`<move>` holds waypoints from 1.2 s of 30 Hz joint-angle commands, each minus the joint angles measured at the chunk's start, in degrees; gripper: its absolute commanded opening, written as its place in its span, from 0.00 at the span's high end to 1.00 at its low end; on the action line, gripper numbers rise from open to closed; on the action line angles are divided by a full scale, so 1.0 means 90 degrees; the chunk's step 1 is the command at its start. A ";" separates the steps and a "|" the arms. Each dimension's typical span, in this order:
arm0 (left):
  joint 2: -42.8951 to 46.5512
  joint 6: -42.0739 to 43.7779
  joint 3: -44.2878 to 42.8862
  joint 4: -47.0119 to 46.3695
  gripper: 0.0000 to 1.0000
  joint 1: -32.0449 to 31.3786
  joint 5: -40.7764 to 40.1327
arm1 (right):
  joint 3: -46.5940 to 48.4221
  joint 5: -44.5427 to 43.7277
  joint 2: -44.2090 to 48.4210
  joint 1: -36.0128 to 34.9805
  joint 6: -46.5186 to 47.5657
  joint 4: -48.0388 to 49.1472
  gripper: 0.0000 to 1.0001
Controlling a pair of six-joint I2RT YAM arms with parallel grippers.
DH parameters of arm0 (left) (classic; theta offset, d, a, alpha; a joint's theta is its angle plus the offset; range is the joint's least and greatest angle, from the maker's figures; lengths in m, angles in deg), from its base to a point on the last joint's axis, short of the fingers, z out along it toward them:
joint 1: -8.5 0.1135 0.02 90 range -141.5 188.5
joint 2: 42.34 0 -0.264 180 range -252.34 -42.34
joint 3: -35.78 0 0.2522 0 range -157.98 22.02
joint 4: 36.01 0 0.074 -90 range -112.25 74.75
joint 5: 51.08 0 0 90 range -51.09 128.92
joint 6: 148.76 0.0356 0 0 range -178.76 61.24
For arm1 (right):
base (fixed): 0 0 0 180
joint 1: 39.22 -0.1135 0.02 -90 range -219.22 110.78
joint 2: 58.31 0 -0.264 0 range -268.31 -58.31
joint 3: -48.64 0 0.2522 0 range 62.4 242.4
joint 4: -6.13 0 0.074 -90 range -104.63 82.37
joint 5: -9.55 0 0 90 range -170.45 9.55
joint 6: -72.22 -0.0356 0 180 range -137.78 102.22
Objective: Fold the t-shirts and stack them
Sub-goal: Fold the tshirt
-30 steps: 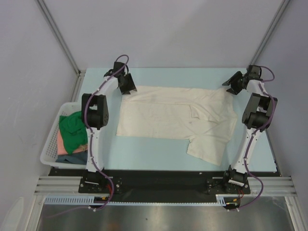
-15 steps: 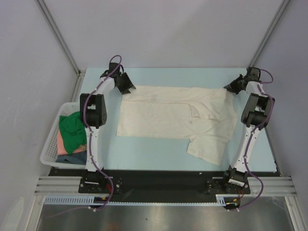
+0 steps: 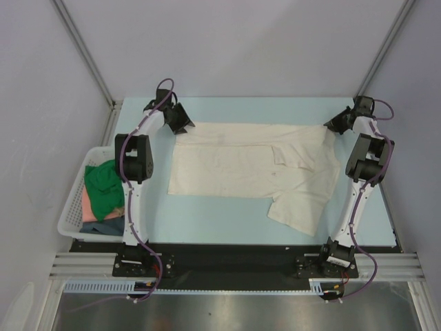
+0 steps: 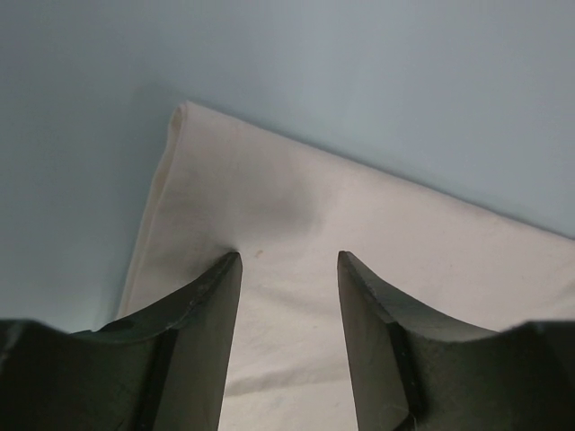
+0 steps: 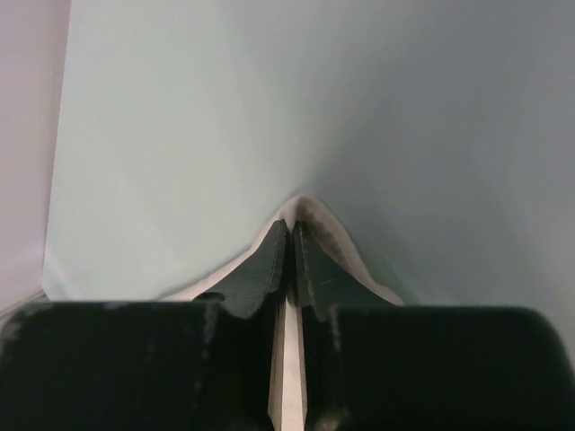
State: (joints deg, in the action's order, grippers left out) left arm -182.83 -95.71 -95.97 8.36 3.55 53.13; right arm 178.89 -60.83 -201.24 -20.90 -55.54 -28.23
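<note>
A large cream t-shirt [image 3: 255,165] lies spread flat on the pale blue table, one sleeve hanging toward the near right. My left gripper [image 3: 185,126] sits at its far left corner; in the left wrist view it [image 4: 289,262] is open, jaws apart over the cream cloth [image 4: 359,233]. My right gripper [image 3: 329,127] is at the far right corner; in the right wrist view it [image 5: 292,224] is shut on a peak of the cream cloth [image 5: 310,208]. Green [image 3: 103,183], salmon pink [image 3: 86,200] and dark blue [image 3: 103,226] t-shirts lie in the basket.
A white lattice basket [image 3: 69,217] stands off the table's left edge beside the left arm. Grey walls close in the back and sides. A black strip and metal rail run along the near edge.
Both arms have stayed over the far corners of the cream t-shirt. The shirt's far edge has been pulled a little straighter.
</note>
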 commanded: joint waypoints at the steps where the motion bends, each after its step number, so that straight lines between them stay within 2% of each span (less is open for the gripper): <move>1: -0.0075 0.0306 -0.0365 0.0299 0.45 0.0062 -0.0407 | 0.0201 -0.0510 0.0120 0.0102 0.0250 -0.0298 0.90; 3: 0.0042 0.0521 -0.0492 0.0446 0.41 0.0033 -0.0632 | 0.0618 -0.0442 0.0071 0.0160 0.0415 -0.0686 0.77; 4: 0.0246 0.0599 -0.0541 0.0553 0.40 0.0032 -0.0700 | 0.0824 -0.0548 0.0032 0.0171 0.0522 -0.0941 0.66; 6: 0.0501 0.0814 -0.0532 0.0651 0.36 -0.0006 -0.0993 | 0.1496 -0.0665 0.0022 0.0190 0.0874 -0.1761 0.61; 7: 0.0753 0.0882 -0.0493 0.0758 0.35 -0.0016 -0.1081 | 0.1645 -0.0898 0.0032 0.0190 0.1001 -0.2025 0.52; 10: 0.1194 0.1068 -0.0182 0.0876 0.33 -0.0143 -0.1423 | 0.1910 -0.1542 0.0421 0.0219 0.1392 -0.2865 0.37; 12: 0.1663 0.1137 0.0120 0.0867 0.32 -0.0279 -0.1424 | 0.1920 -0.1797 0.0792 0.0239 0.1625 -0.3422 0.34; 15: 0.2375 0.1244 0.1047 0.0556 0.33 -0.0562 -0.1258 | 0.1298 -0.1829 0.1522 0.0161 0.1724 -0.3746 0.33; 20: 0.3634 0.1186 0.3098 -0.0109 0.34 -0.1031 -0.0770 | -0.1412 -0.1135 0.3115 -0.0316 0.1617 -0.3005 0.35; 26: 0.4661 0.1322 0.4554 -0.0285 0.35 -0.1237 -0.0613 | -0.3282 -0.0998 0.4883 -0.0912 0.1831 -0.3217 0.35; 32: 0.5647 0.1284 0.5775 -0.0081 0.42 -0.1247 -0.0798 | -0.4953 -0.0978 0.6202 -0.1148 0.1414 -0.3902 0.33; 35: 0.6086 0.1011 0.6264 0.0094 0.48 -0.1266 -0.1188 | -0.5607 -0.0920 0.6835 -0.1148 0.1227 -0.3922 0.33; 36: 0.6194 0.0913 0.6478 0.0172 0.49 -0.1257 -0.1566 | -0.5764 -0.0891 0.6955 -0.1138 0.1159 -0.3883 0.33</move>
State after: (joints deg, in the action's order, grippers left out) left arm -132.32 -85.69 -40.70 8.99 -7.73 44.91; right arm 129.78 -69.79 -143.82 -31.45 -42.49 -61.69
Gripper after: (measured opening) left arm 0.522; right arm 0.668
